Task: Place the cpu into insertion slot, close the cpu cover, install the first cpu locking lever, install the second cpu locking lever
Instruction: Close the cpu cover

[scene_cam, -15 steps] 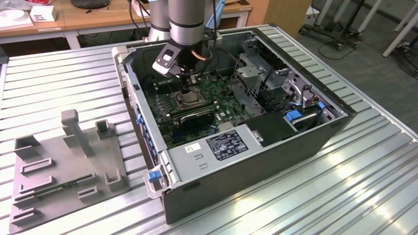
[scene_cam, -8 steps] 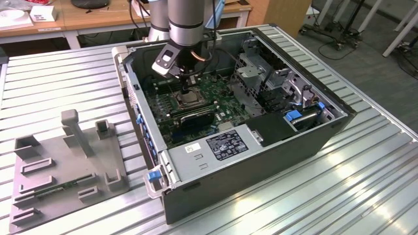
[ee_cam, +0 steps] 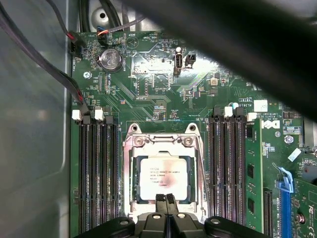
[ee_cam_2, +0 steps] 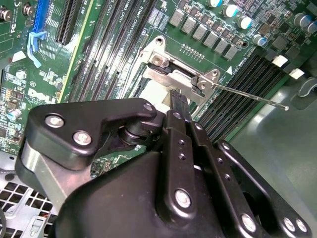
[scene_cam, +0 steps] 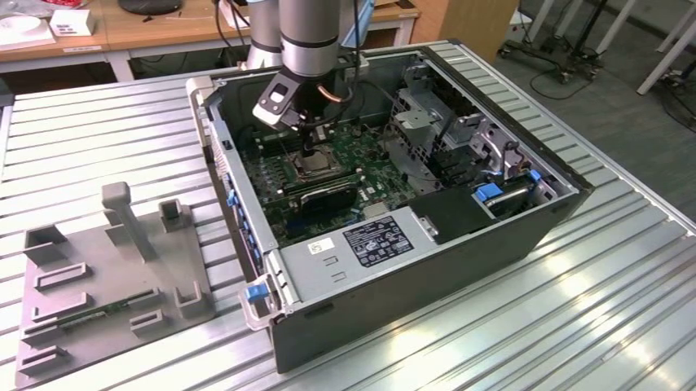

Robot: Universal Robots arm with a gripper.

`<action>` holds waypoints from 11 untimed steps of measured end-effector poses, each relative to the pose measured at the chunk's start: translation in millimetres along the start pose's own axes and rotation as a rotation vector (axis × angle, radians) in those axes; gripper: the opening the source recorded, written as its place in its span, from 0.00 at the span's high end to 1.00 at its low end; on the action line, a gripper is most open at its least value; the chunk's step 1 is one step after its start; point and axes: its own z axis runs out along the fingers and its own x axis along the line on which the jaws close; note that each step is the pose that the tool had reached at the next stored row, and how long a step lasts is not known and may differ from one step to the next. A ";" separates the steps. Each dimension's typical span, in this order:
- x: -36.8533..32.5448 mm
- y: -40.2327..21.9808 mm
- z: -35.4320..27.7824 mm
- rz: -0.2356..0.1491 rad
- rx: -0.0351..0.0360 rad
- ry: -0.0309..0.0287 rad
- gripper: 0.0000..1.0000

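The cpu (ee_cam: 163, 177), with its silvery top, lies flat in the insertion slot (ee_cam: 161, 141) on the green board. The cpu cover (ee_cam: 130, 168) is down around it as a silvery frame. My gripper (ee_cam: 166, 199) hangs just over the cover's edge, and its two black fingertips are pressed together with nothing between them. In the second wrist view the gripper (ee_cam_2: 177, 98) points down at the cover (ee_cam_2: 168, 74). A thin wire locking lever (ee_cam_2: 247, 94) sticks out sideways from the socket, unlatched. In the exterior view the gripper (scene_cam: 312, 153) reaches into the open computer case above the socket (scene_cam: 315, 169).
Long black memory slots (ee_cam: 96, 173) flank the socket on both sides (ee_cam: 228, 168). Cables (ee_cam: 49, 64) run along the case wall. A drive cage (scene_cam: 435, 122) and power supply (scene_cam: 359, 244) crowd the case. A grey fixture (scene_cam: 109, 277) lies on the ribbed table.
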 end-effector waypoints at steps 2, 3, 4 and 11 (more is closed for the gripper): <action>0.0 0.0 0.1 -0.015 0.0005 0.0007 0.89; 0.0 -0.1 0.2 -0.032 0.0010 0.0014 0.89; 0.0 0.0 0.3 -0.050 0.0015 0.0022 0.89; 0.0 0.0 0.9 -0.177 0.0061 0.0072 0.89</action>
